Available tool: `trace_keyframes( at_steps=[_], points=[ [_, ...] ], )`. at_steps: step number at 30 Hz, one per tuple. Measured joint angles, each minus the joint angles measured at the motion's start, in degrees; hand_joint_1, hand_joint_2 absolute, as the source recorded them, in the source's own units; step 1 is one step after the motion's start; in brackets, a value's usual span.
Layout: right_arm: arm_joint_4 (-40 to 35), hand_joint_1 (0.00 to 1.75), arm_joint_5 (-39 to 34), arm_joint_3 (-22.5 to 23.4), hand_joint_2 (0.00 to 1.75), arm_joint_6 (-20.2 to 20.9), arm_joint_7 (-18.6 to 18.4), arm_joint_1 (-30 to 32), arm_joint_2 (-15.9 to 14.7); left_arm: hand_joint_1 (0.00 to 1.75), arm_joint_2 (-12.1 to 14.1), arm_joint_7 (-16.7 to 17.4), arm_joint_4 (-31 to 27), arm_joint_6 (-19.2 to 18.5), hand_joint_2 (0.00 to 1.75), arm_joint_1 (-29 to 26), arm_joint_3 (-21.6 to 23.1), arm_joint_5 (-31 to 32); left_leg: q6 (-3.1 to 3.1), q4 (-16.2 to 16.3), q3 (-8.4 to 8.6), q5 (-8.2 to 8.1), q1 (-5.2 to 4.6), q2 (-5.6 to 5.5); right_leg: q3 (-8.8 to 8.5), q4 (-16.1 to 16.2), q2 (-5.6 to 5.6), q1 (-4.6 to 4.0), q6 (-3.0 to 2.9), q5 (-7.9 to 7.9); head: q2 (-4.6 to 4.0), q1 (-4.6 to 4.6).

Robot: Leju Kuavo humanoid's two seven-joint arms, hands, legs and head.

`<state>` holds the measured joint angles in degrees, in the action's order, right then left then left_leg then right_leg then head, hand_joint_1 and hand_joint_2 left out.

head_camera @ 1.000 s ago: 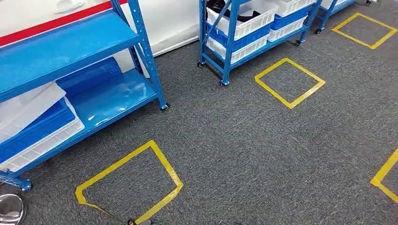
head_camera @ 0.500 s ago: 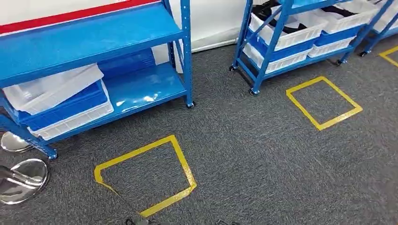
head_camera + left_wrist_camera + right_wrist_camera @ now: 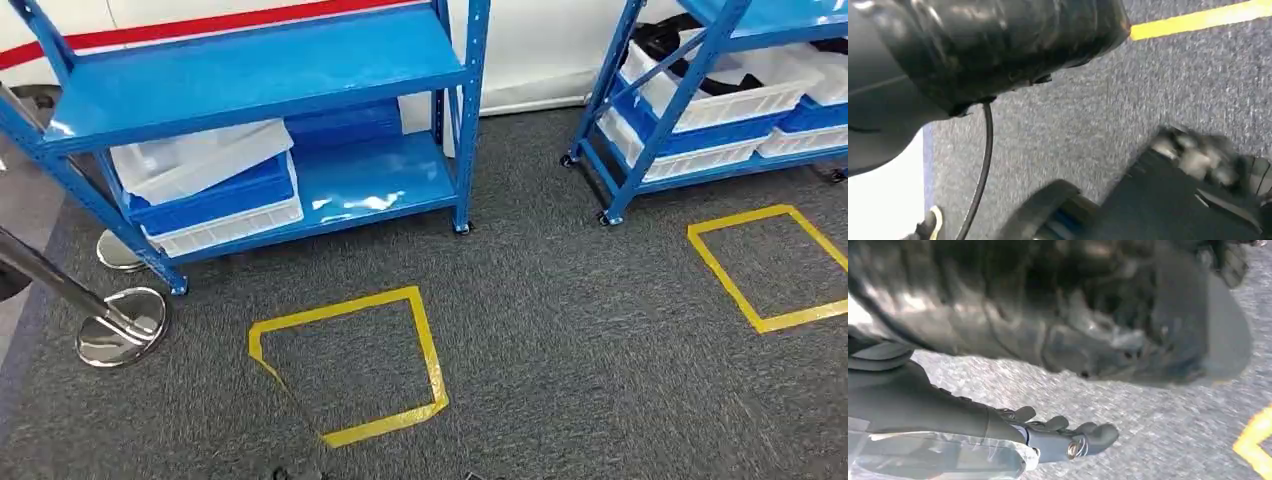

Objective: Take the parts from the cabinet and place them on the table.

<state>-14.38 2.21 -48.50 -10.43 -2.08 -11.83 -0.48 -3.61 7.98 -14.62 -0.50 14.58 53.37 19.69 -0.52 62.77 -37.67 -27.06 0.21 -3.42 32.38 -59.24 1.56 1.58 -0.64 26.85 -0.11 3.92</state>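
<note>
A blue cabinet (image 3: 260,90) stands ahead on the left. On its lower shelf a blue bin (image 3: 215,195) sits on a white bin (image 3: 230,228), with a pale tray (image 3: 200,160) lying tilted on top. A second blue rack (image 3: 650,110) at the right holds white bins (image 3: 720,100) with dark parts (image 3: 665,40) in them. My right hand (image 3: 1068,437) hangs over the carpet with its fingers stretched out and nothing in them. A blurred dark shape with grey lumps (image 3: 1198,160) may be my left hand; its fingers cannot be made out.
A chrome stanchion base (image 3: 120,328) with a slanting pole stands left of the cabinet's front leg, and another base (image 3: 118,252) lies behind it. Yellow tape squares (image 3: 345,365) (image 3: 770,265) mark the grey carpet in front of the racks.
The whole picture has shifted: my view has swung left, so both racks and the tape squares have slid to the right and the stanchion bases have come further into view.
</note>
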Motion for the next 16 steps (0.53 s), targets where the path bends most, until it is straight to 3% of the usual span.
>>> trace_keyframes(
  at_steps=[1, 2, 3, 4, 5, 7, 8, 9, 12, 13, 14, 15, 16],
  points=[
    [0.00, 0.00, 0.00, -0.09, 0.00, 0.00, -0.02, 0.08, 0.00, 0.00, 0.00, 0.00, 0.00, -0.02, 0.00, 0.20, 0.00, 0.00, -0.27, 4.43, -2.25, -2.03, 0.12, 1.50, -0.11, -0.01, -1.00, -0.22, -0.24, 0.15, 0.00, 0.08],
    [0.02, 0.00, 0.00, -0.15, 0.00, 0.04, -0.04, 0.27, 0.00, 0.00, 0.00, 0.00, 0.00, -0.02, 0.00, 0.33, 0.00, 0.00, -0.42, 8.96, -4.62, -3.88, 0.20, 2.25, -0.25, -0.02, -2.13, -0.39, -0.43, 0.31, 0.00, 0.04],
    [0.04, 0.00, 0.02, -0.17, 0.00, 0.11, -0.22, 0.40, -0.02, 0.00, -0.02, 0.00, 0.00, -0.02, 0.00, 0.35, 0.00, 0.00, -0.52, 12.31, -6.43, -4.84, 0.29, 2.57, -0.33, -0.03, -3.16, -0.49, -0.49, 0.50, 0.00, 0.06],
    [0.09, 0.00, 0.07, -0.17, 0.00, 0.15, -0.35, 0.45, -0.02, 0.00, -0.02, 0.00, 0.00, -0.09, 0.00, 0.23, 0.00, 0.00, -0.57, 13.26, -7.06, -4.41, 0.37, 2.77, -0.47, -0.03, -4.08, -0.54, -0.48, 0.63, 0.00, 0.06],
    [0.11, 0.00, 0.18, -0.17, 0.00, 0.17, -0.37, 0.42, -0.02, 0.00, 0.00, 0.00, 0.00, -0.09, 0.00, 0.08, 0.00, 0.00, -0.51, 11.52, -6.25, -2.82, 0.39, 2.95, -0.64, -0.03, -4.85, -0.58, -0.44, 0.82, 0.00, 0.04],
    [0.07, 0.00, 0.48, -0.17, 0.00, 0.15, -0.39, 0.23, 0.04, 0.00, 0.00, 0.00, 0.00, -0.09, 0.00, 0.05, 0.00, 0.00, 0.10, 1.84, -1.16, 2.12, 0.28, 4.14, -1.32, -0.03, -6.36, -0.65, -0.28, 1.27, 0.00, 0.06],
    [0.07, 0.00, 0.50, -0.17, 0.00, 0.11, -0.42, 0.20, 0.09, 0.00, 0.04, 0.00, 0.00, -0.09, 0.00, 0.16, 0.00, 0.00, 0.80, -2.76, 1.33, 3.37, -0.13, 6.82, -1.70, -0.02, -6.96, -0.75, -0.05, 1.53, 0.00, 0.11],
    [0.07, 0.00, 0.52, -0.17, 0.00, 0.07, -0.42, 0.19, 0.13, 0.00, 0.07, 0.00, 0.00, -0.07, 0.00, 0.45, 0.00, 0.00, 1.07, -3.90, 2.05, 2.49, -0.97, 7.88, -1.75, -0.15, -7.57, -1.24, 0.43, 1.92, 0.00, 0.08],
    [0.02, 0.00, 0.57, -0.20, 0.00, 0.04, -0.48, 0.01, 0.20, 0.00, 0.09, 0.00, 0.00, -0.07, 0.00, 0.28, 0.00, 0.00, 1.69, -3.90, 1.61, 2.54, -0.91, 5.58, -2.45, 0.34, -9.55, -1.28, 1.06, 2.19, 0.00, -0.22],
    [0.00, 0.00, 0.57, -0.20, 0.00, 0.00, -0.44, -0.12, 0.22, 0.00, 0.07, 0.02, 0.00, -0.07, 0.00, 0.14, 0.00, 0.00, 2.16, -4.80, 2.50, 2.93, -0.28, 5.02, -2.58, 0.41, -9.75, -1.49, 1.53, 2.56, 0.00, -0.13],
    [0.00, 0.00, 0.57, -0.20, 0.00, -0.07, -0.31, -0.20, 0.20, 0.00, 0.04, 0.00, 0.00, 0.00, 0.00, 0.02, 0.00, 0.00, 2.29, -5.27, 2.77, 3.04, -0.10, 4.74, -2.63, -0.58, -6.66, -0.97, 1.86, 3.36, 0.00, -0.55],
    [0.00, 0.00, 0.33, -0.20, 0.00, -0.26, -0.02, -0.31, 0.20, 0.00, 0.04, 0.09, 0.00, 0.00, 0.00, 0.13, 0.00, 0.00, 2.72, -5.35, 2.86, 3.07, 0.05, 4.42, -1.29, -3.37, -3.83, -0.96, 1.98, 5.02, 0.00, -0.79],
    [0.00, 0.00, -0.05, -0.20, 0.00, -0.57, 0.24, -0.30, 0.17, 0.00, 0.04, 0.09, 0.00, 0.00, 0.00, 0.30, 0.00, 0.02, 2.82, -5.34, 2.81, 3.04, 0.05, 3.95, 1.01, -7.71, -2.48, -0.90, 2.09, 7.05, 0.00, -0.97]
  ],
)
